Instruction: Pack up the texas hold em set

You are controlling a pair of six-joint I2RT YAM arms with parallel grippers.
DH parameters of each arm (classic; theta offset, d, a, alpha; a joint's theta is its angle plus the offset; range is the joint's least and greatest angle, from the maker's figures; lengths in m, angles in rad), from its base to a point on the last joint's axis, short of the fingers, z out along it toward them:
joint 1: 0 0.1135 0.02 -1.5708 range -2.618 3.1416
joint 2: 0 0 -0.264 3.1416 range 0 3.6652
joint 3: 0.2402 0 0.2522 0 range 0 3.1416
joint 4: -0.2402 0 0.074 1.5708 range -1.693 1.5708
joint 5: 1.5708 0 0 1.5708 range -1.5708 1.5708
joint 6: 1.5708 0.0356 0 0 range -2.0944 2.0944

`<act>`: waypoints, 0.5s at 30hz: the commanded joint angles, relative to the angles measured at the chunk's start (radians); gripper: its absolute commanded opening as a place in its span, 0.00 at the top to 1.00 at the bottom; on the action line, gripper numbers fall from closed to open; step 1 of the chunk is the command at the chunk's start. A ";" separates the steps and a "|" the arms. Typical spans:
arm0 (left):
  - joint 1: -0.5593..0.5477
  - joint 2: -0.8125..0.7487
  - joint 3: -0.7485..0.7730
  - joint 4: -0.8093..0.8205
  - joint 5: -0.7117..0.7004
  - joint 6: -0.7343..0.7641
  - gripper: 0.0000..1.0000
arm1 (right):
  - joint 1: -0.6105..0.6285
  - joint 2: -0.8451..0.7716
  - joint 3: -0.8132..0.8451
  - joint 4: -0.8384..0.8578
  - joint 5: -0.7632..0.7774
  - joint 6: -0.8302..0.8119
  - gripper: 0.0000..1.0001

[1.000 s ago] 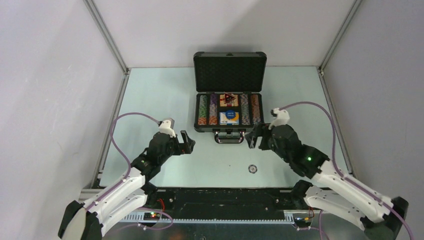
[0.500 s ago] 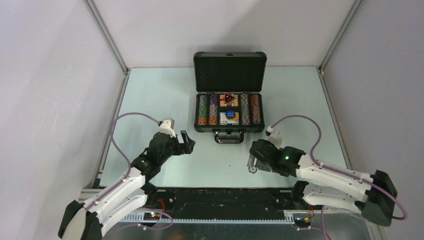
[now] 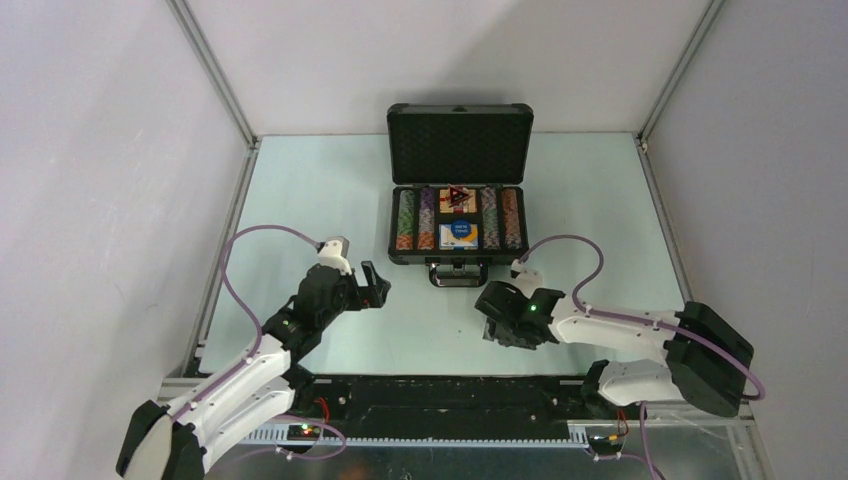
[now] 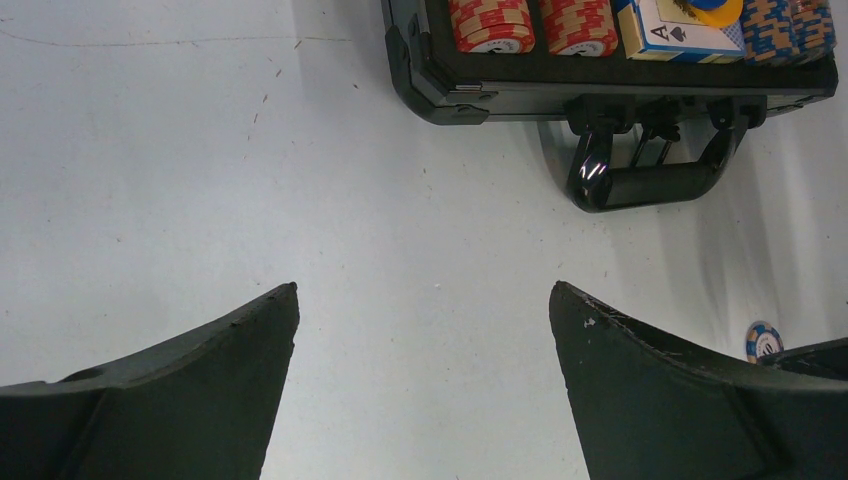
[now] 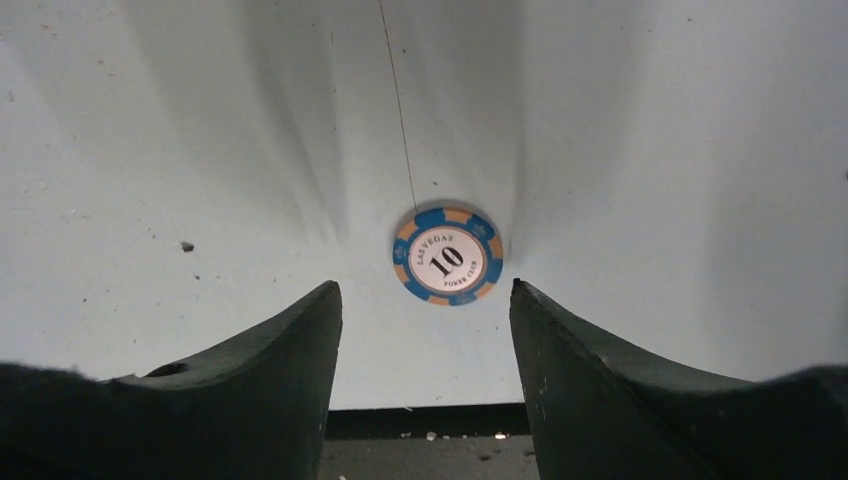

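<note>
Since the earlier frame, right gripper (image 3: 497, 325) has swung from the briefcase (image 3: 460, 145) front-right corner to over the blue chip (image 5: 447, 257), which lies flat near the table's front edge, to the right of the briefcase handle (image 4: 650, 180). Jaws spread, chip not gripped. Left gripper (image 3: 377, 284) spread wide, empty, off the briefcase front-left corner.

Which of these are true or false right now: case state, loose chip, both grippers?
1. The briefcase is closed. False: it stands open, with chip rows showing inside.
2. A blue and orange chip marked 10 lies loose on the table. True.
3. The right gripper is shut on that chip. False: it is open, and the chip lies flat, not gripped.
4. The left gripper is open and holds nothing. True.
</note>
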State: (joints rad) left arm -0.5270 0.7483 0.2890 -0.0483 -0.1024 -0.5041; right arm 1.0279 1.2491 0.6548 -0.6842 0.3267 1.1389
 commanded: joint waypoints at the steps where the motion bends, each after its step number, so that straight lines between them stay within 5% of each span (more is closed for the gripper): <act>1: 0.005 -0.004 0.003 0.014 -0.014 0.017 0.00 | -0.019 0.049 -0.001 0.069 -0.012 -0.018 0.36; 15: 0.005 -0.002 0.004 0.013 -0.012 0.017 0.00 | -0.043 0.093 -0.004 0.029 0.003 -0.011 0.41</act>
State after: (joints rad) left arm -0.5270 0.7483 0.2890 -0.0483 -0.1024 -0.5041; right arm 0.9905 1.3209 0.6529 -0.6342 0.3061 1.1233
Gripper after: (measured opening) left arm 0.996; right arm 0.593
